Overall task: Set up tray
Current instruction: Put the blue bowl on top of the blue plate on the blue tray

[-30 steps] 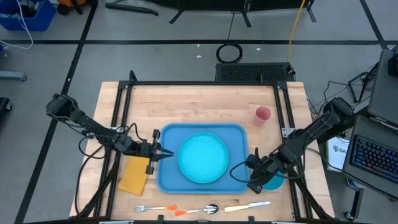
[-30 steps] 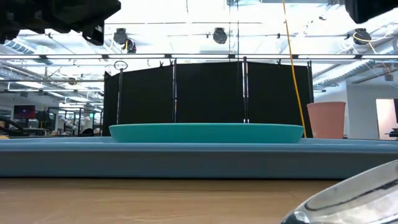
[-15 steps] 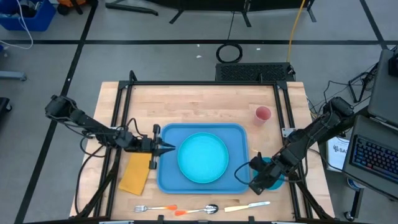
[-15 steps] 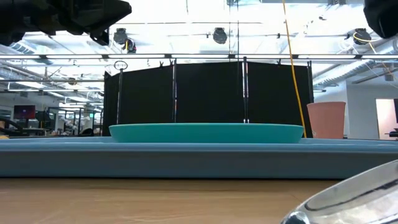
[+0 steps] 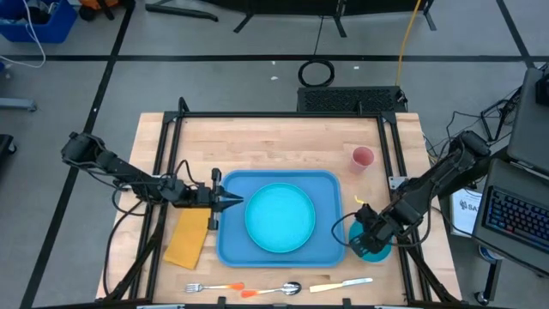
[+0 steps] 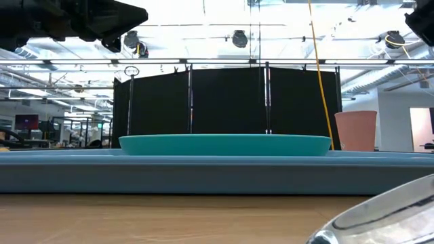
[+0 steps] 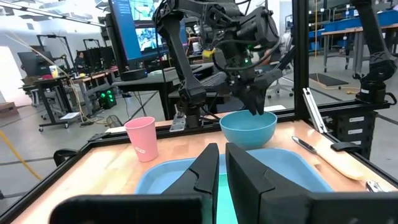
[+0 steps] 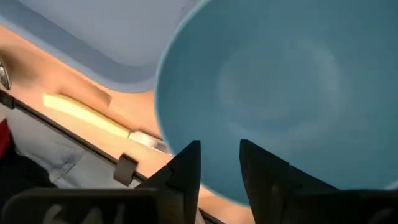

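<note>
The blue tray (image 5: pixel 280 251) lies in the middle of the table. The left gripper (image 5: pixel 233 202) floats over its left edge, fingers almost shut on nothing. The right gripper (image 5: pixel 358 230) sits beside the tray's right edge, fingers slightly apart over the small bowl (image 5: pixel 375 249).

Left hand (image 5: pixel 233 202) still over tray's left edge; right hand (image 5: pixel 358 227) still above bowl (image 5: pixel 375 251).

Counter (image 5: pixel 274 142): pale wood, visible grain, matt. Tray (image 5: pixel 232 245): smooth blue plastic, dull sheen. Plate (image 5: pixel 279 216): teal plastic, smooth, slightly glossy. Bowl (image 7: pixel 249 127): blue plastic, smooth satin inside. Cup (image 5: pixel 363 158): pink matt plastic. Napkin (image 5: pixel 186 240): yellow cloth, soft, matt. Spoon (image 5: pixel 287 288): shiny metal bowl. Knife (image 5: pixel 341 284): cream plastic handle.
</note>
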You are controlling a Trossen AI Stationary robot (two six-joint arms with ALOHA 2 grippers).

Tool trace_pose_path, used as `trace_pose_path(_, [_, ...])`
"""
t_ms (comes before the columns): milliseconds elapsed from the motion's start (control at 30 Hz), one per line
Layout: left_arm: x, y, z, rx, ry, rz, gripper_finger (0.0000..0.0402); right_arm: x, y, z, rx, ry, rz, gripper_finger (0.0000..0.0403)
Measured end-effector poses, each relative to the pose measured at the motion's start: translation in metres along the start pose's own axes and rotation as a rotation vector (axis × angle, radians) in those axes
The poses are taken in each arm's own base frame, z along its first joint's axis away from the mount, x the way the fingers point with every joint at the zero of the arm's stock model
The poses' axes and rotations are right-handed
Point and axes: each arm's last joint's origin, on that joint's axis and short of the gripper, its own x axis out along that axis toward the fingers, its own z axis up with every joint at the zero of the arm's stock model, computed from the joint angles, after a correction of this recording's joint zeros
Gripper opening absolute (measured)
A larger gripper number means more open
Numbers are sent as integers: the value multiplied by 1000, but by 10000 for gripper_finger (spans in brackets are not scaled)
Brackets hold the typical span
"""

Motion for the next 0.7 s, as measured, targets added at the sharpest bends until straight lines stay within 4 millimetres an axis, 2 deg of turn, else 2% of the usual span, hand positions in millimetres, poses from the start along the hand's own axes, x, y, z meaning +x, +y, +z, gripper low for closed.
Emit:
trace_pose_path(167, [0,0,0,-3,0,0,35,-10,-4,4,-112,-147,-66,100])
trace_pose_path(333, [0,0,0,-19,5,-1,35,-6,-3,4,-205,-157,-50,100])
trace_pose_path(467, [0,0,-1,-18,7,-1,35,-7,-3,11,-196,-185,-58,97])
trace_pose_path(700, [0,0,-2,-12,19,-3,35,-7,0,11,-210,-221,-29,80])
